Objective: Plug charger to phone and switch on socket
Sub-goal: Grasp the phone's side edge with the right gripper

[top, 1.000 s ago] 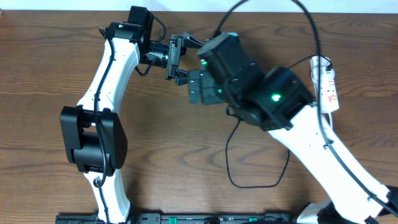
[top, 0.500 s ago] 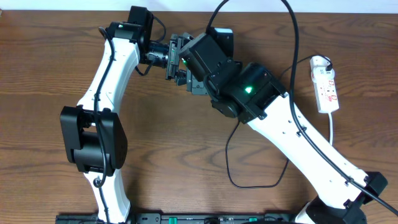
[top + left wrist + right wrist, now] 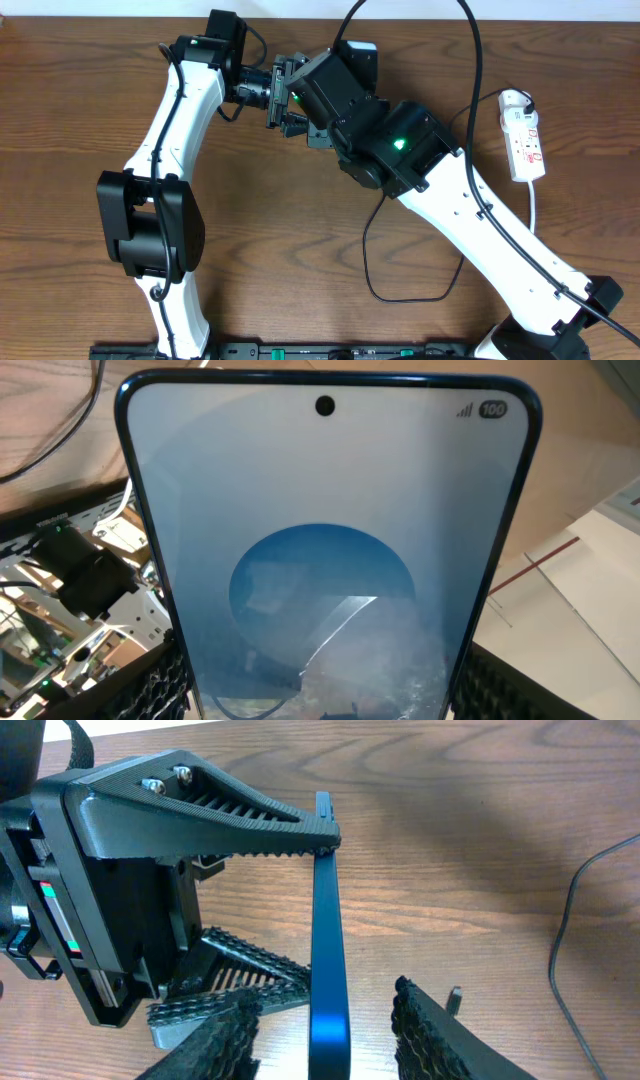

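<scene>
**Phone clamped in left claw; right claw straddling its edge**

- **Left gripper** [image 3: 288, 97]: at the far middle of the table [image 3: 70, 110], pointing right. It is closed on the phone [image 3: 320, 560], one ribbed finger on each long side. The grip is firm and the phone is held clear of the wood.
- **Phone**: the light-blue screen with its blue oval faces the left wrist camera and fills that view. In the right wrist view it stands edge-on as a thin dark-blue strip, running from the left claw's upper finger toward the camera.
- **Right gripper** [image 3: 325, 1005]: reaching in from the right to meet the left one. Its jaws are partly parted, one textured finger on each side of the phone's edge, with a visible gap on both sides. It has hold of nothing.
- **Charger** [image 3: 400, 300]: thin black cable lying in a loose loop on the wood at near centre, just left of the right arm. The connector tip cannot be made out.
- **Socket** [image 3: 527, 140]: white strip with red markings at the far right, flat on the table, well apart from the phone. Its white cord [image 3: 535, 205] trails toward the near side. The switch position cannot be told.
</scene>
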### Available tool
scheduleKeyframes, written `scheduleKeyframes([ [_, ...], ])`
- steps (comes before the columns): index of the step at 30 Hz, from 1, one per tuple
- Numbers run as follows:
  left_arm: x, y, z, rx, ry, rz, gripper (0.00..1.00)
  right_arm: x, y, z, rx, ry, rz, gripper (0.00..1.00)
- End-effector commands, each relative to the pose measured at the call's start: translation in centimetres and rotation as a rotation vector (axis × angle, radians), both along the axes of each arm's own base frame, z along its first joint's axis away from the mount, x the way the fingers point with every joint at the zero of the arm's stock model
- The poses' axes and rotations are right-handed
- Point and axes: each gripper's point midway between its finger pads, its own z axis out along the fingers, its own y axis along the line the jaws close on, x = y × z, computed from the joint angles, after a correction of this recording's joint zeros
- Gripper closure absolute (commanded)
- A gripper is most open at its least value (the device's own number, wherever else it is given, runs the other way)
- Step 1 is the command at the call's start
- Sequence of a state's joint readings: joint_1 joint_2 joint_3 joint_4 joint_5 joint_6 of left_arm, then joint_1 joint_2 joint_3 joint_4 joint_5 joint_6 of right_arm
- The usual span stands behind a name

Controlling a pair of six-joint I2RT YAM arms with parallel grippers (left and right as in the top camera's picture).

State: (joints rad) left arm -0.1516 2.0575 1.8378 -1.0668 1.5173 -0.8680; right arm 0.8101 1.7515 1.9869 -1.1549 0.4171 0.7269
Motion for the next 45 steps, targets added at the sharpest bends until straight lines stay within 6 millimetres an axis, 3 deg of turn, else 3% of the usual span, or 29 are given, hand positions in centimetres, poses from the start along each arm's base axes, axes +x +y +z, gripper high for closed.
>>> scheduleKeyframes([
  [1, -0.54, 0.19, 2.01, -0.057, -0.016, -0.007, 0.23, 0.37, -0.25, 0.82, 0.002, -0.029, -0.022, 0.67],
  [45, -0.54, 0.19, 2.01, -0.057, -0.016, -0.007, 0.23, 0.07, 0.07, 0.60, 0.034, -0.008, -0.031, 0.98],
])
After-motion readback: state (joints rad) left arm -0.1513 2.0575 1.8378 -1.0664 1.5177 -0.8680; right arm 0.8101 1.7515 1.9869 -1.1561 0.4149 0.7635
